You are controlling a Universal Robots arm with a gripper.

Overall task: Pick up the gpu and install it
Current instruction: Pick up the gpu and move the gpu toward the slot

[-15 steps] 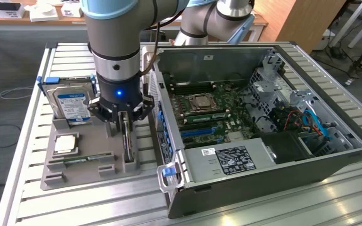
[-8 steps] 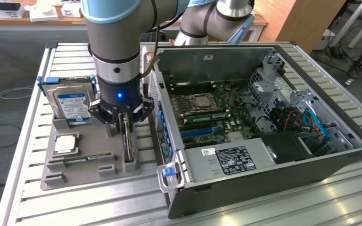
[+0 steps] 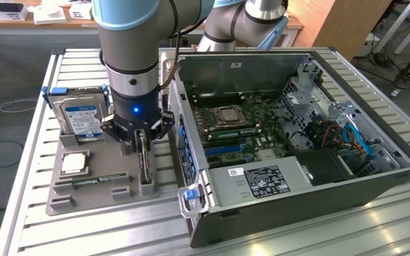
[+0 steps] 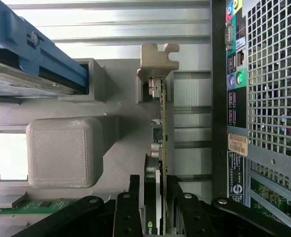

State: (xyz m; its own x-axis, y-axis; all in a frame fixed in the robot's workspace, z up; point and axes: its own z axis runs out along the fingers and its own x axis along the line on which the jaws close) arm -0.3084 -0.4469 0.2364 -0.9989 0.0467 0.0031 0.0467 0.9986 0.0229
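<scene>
Gripper (image 3: 142,140) (image 4: 154,200): shown closest in the wrist view; the jaws are still open around the upper edge of the gpu (image 3: 143,162) (image 4: 160,133), with one black finger (image 4: 128,207) on each side.
Gpu: stood on its long edge in a slot of the grey holder (image 3: 84,198) (image 4: 126,163), a silver end bracket (image 4: 158,59) at one end; it is seated, not lifted.
Grey holder: laid on the slatted aluminium table (image 3: 119,234), just beside the computer case (image 3: 298,213) on the exterior view's left.
Hard drive (image 3: 81,118): stood upright at the holder's far end.
Processor (image 3: 75,164) and RAM stick (image 3: 91,181) (image 4: 17,206): laid flat in recesses.
Computer case: opened, with the motherboard (image 3: 241,128) exposed; its rear port panel (image 4: 234,98) is faced towards the gpu.
</scene>
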